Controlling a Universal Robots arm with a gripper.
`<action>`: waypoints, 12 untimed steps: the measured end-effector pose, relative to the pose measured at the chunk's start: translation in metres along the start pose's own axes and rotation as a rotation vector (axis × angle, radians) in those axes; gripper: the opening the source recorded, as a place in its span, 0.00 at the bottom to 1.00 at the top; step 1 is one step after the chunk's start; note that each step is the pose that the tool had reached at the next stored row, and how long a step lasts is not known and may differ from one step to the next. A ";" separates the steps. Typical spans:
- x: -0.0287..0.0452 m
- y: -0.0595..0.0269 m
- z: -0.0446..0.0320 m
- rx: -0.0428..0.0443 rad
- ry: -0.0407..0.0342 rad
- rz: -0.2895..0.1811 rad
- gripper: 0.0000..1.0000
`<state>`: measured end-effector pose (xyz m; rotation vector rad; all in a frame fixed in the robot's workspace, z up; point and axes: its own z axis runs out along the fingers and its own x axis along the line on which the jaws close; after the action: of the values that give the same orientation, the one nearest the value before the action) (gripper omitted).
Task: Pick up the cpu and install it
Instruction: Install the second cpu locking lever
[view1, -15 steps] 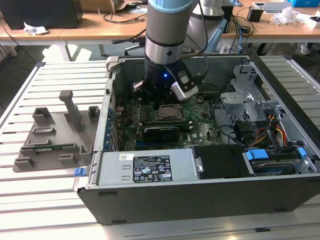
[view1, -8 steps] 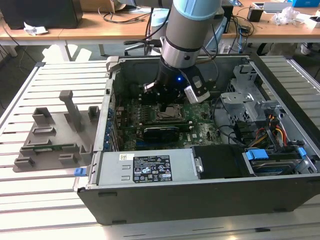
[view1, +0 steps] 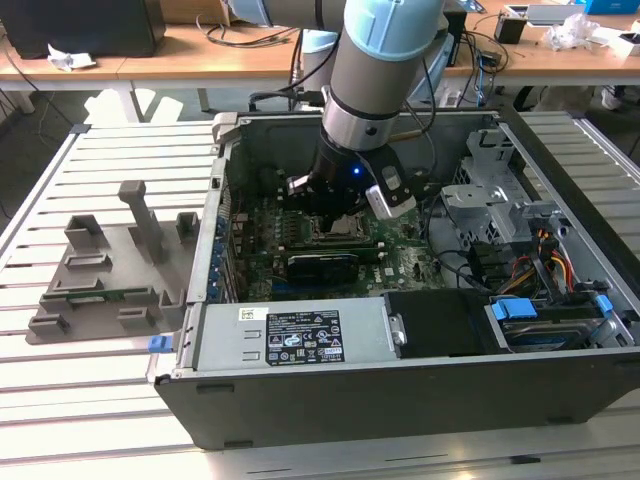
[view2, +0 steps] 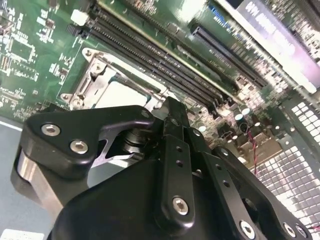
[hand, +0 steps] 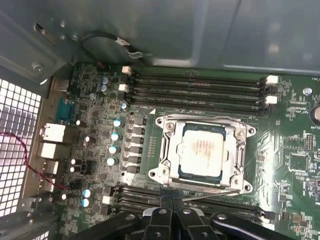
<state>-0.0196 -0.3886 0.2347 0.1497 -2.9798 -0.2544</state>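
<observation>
- At the exterior view's left, we see a grey plastic holder tray lying on a slatted white table, at about nine o'clock from the open computer case.
- Moving right, a silver power supply box with a black label sits along the case's near edge, at six o'clock from the green motherboard.
- At the centre, we see the robot arm reaching down into the case, its black gripper poised over the board.
- The cpu lies flat in the socket, its silver-grey top plate framed by the metal bracket; in the second wrist view the cpu shows as a pale square just beyond the gripper.
- In the first wrist view the gripper sits at six o'clock from the socket, its black fingertips pressed together with nothing between them, just beside the socket frame's edge and apart from the chip.
- Rows of black memory slots run at twelve o'clock from the socket in that view.
- Farther to the exterior view's right, we see grey metal drive cages, a bundle of coloured cables and a blue-tabbed drive bay.
</observation>
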 end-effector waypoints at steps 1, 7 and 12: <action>0.0004 -0.0016 0.0008 0.0000 0.0000 0.000 0.11; 0.0032 -0.0038 0.0119 -0.0027 -0.0002 0.000 0.11; 0.0060 -0.0055 0.0228 -0.0040 -0.0003 -0.001 0.11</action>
<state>-0.0285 -0.3910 0.2123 0.1502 -2.9794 -0.2605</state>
